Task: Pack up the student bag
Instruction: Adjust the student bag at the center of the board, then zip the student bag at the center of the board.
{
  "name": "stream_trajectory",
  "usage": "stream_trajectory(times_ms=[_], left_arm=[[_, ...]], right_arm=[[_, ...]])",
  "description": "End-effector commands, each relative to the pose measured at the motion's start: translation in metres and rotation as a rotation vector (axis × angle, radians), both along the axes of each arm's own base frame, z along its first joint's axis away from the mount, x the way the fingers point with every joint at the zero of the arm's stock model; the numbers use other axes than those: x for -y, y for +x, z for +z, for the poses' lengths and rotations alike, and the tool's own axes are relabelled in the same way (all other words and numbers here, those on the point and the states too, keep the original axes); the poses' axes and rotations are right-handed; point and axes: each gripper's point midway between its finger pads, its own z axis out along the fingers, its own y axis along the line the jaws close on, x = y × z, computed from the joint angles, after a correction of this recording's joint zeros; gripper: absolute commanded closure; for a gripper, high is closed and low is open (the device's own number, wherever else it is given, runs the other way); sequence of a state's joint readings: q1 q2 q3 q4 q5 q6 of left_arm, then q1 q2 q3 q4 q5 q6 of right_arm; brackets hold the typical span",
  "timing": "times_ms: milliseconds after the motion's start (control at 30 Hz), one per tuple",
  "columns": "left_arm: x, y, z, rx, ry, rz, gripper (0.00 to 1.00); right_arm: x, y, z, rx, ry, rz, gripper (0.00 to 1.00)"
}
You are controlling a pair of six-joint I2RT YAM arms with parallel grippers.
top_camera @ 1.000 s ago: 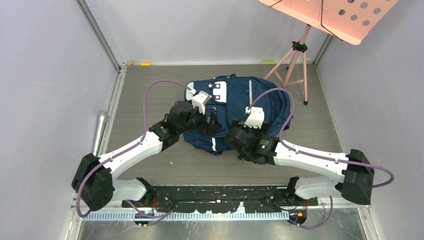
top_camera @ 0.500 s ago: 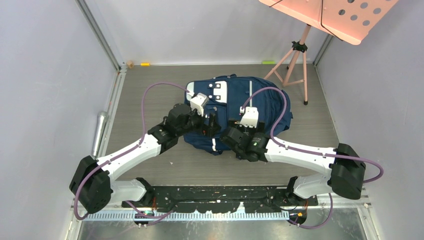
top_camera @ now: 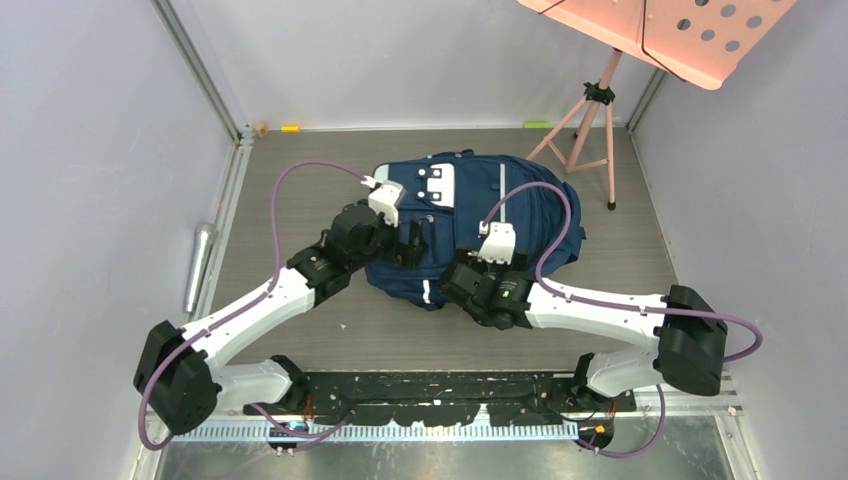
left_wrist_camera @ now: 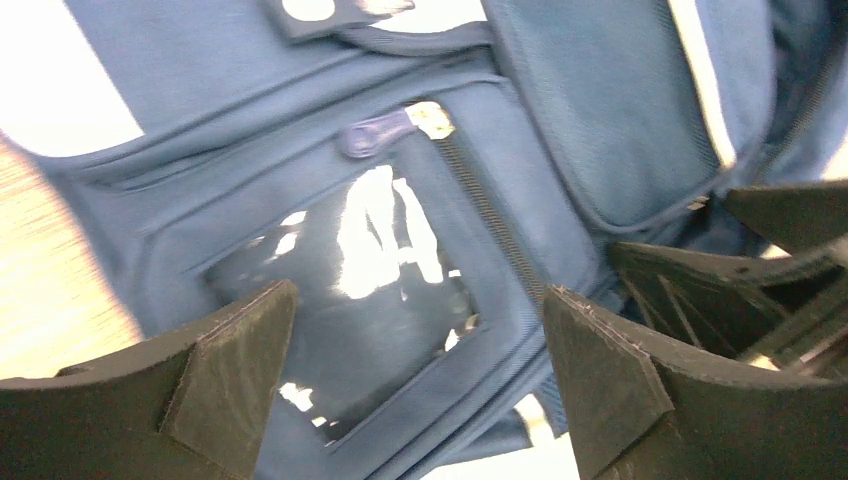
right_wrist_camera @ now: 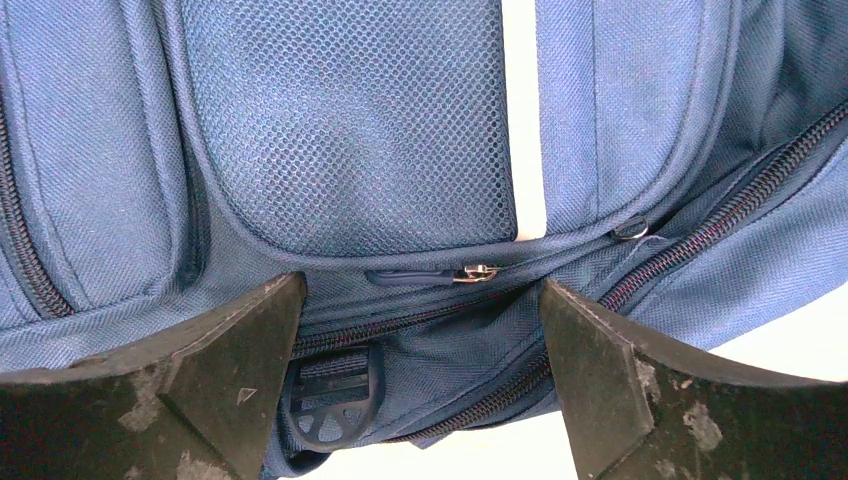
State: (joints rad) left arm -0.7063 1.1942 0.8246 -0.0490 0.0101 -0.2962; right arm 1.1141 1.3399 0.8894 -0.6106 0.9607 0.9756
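Observation:
The student bag (top_camera: 475, 205) lies flat in the middle of the table, navy blue with pale stripes and white patches. My left gripper (top_camera: 413, 242) hovers open over its left near part. In the left wrist view its fingers (left_wrist_camera: 235, 365) straddle a glossy window pocket (left_wrist_camera: 350, 290) below a zip pull (left_wrist_camera: 385, 130). My right gripper (top_camera: 458, 268) is open at the bag's near edge. The right wrist view shows its fingers (right_wrist_camera: 245, 360) on either side of a zipper, a zip pull (right_wrist_camera: 425, 275) and a black buckle (right_wrist_camera: 325, 395), below a mesh pocket (right_wrist_camera: 350, 120). Neither holds anything.
A pink music stand (top_camera: 600, 95) on a tripod stands at the back right, close to the bag. A metal cylinder (top_camera: 198, 265) lies along the left rail. Small yellow (top_camera: 290, 128) and green (top_camera: 537, 124) items sit by the back wall. Walls enclose three sides.
The right arm has lowered its gripper slightly at the bag's near edge. The left gripper has shifted slightly left. Both pairs of jaws have opened a little wider.

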Motion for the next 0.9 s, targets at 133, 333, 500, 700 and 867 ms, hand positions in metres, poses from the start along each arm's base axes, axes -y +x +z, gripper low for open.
stream_trajectory(times_ms=[133,333,500,700,867], left_arm=[[-0.094,0.011,0.0,-0.078,0.118,0.321,0.0],[-0.071,0.0,-0.015,-0.202,-0.117,0.199,0.0],[-0.055,0.003,-0.021,-0.22,-0.195,0.156,0.08],[-0.069,0.008,-0.046,-0.272,-0.114,0.218,0.78],[-0.09,0.015,-0.047,-0.269,-0.099,0.284,1.0]], right_arm=[[0.021,-0.008,-0.008,0.003,-0.096,-0.044,0.01],[0.025,-0.001,-0.005,0.017,-0.08,-0.053,0.0],[0.023,0.007,-0.005,0.013,-0.076,-0.046,0.0],[0.045,0.018,-0.008,0.011,-0.124,-0.097,0.0],[0.088,0.019,-0.006,0.007,-0.208,-0.176,0.0]])
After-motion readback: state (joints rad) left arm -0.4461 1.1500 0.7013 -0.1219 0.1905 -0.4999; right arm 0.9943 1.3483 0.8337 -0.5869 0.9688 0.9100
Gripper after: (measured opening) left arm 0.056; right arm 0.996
